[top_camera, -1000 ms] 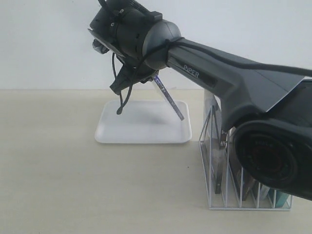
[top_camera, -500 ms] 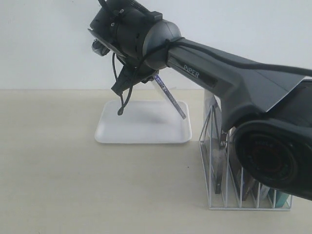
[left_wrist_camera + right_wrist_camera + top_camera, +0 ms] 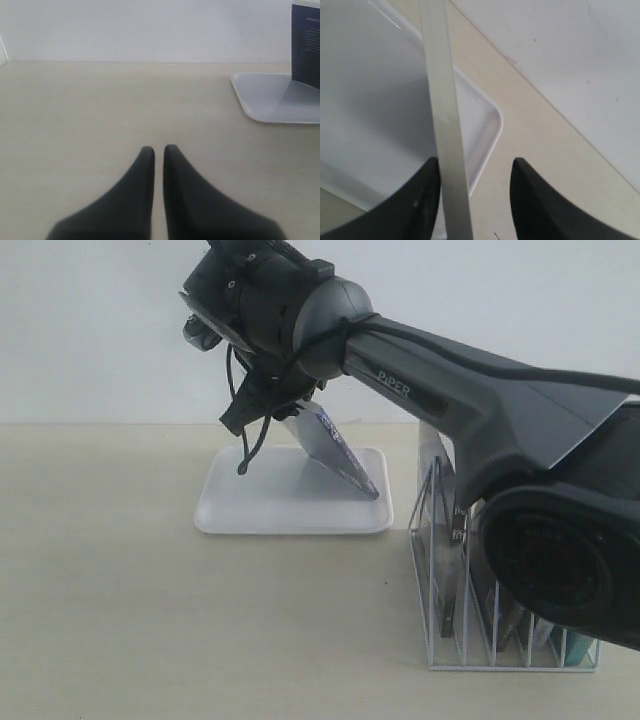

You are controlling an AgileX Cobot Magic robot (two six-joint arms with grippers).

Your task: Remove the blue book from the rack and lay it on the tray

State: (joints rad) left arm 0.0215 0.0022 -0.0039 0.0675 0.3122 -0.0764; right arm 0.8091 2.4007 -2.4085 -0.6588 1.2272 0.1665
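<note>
The blue book (image 3: 330,450) stands tilted over the white tray (image 3: 260,515), its lower corner down near the tray's right side. Its top edge sits between the fingers of my right gripper (image 3: 285,410). In the right wrist view the book's white page edge (image 3: 442,115) leans against one finger of my right gripper (image 3: 476,161). That gripper is open, with a wide gap to the other finger, and the tray (image 3: 380,100) lies below. My left gripper (image 3: 159,149) is shut and holds nothing, low over the table, with the tray (image 3: 270,100) and book (image 3: 306,45) off to its side.
The white wire rack (image 3: 440,570) stands at the right front, partly hidden by my right arm (image 3: 520,440). It holds a dark book (image 3: 450,580) and others behind. A white wall rises behind the table.
The book was seen edge-on. It has now swung over so that its broad face shows, leaning lower over the tray. The right wrist has shifted slightly.
</note>
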